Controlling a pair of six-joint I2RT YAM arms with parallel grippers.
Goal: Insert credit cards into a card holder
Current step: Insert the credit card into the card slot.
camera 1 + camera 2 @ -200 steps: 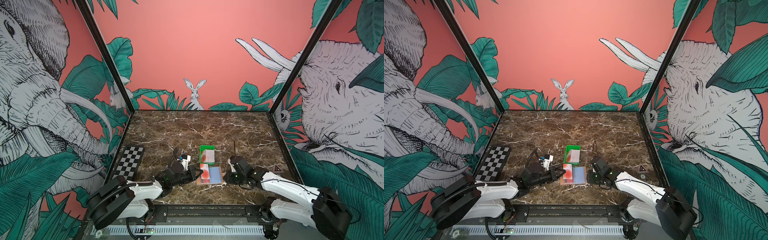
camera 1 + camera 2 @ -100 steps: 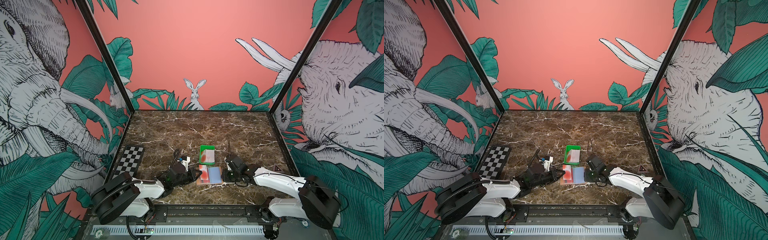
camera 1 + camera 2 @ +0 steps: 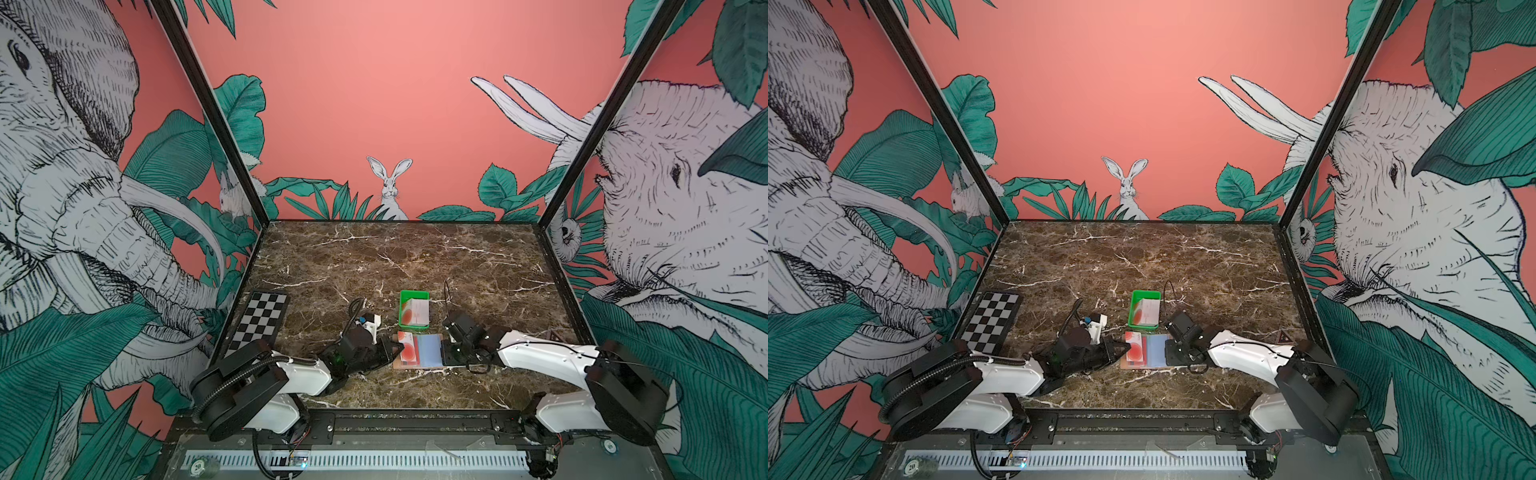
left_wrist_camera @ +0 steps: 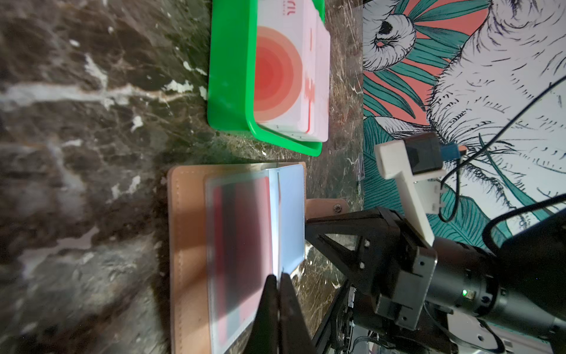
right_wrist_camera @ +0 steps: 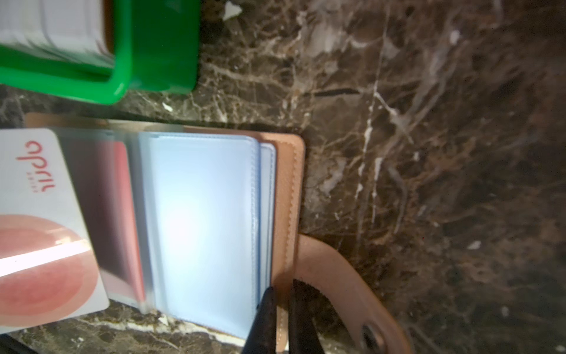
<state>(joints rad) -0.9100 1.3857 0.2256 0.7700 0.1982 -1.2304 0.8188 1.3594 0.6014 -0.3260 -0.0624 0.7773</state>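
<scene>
The tan card holder (image 3: pixel 428 353) lies open near the table's front, with pale blue sleeves (image 5: pixel 202 220) and a reddish card under a frosted sleeve (image 4: pixel 242 245). My left gripper (image 3: pixel 394 349) is shut on the edge of a white credit card (image 3: pixel 407 348) with a red-orange circle, held low over the holder's left half (image 5: pixel 39 214). In the left wrist view that card shows edge-on between the closed fingers (image 4: pixel 278 277). My right gripper (image 5: pixel 283 289) has its jaws pinched on the holder's tan right edge, beside the snap strap (image 5: pixel 367 334).
A green tray (image 3: pixel 411 296) with more credit cards (image 4: pixel 291 70) stands just behind the holder. A checkerboard (image 3: pixel 259 324) lies at the left edge and a small triangle sign (image 3: pixel 1283 336) at the right. The enclosure walls close in on three sides.
My right arm has moved left to the holder's right edge and its jaws have narrowed onto it. The left arm with its card has barely moved.
</scene>
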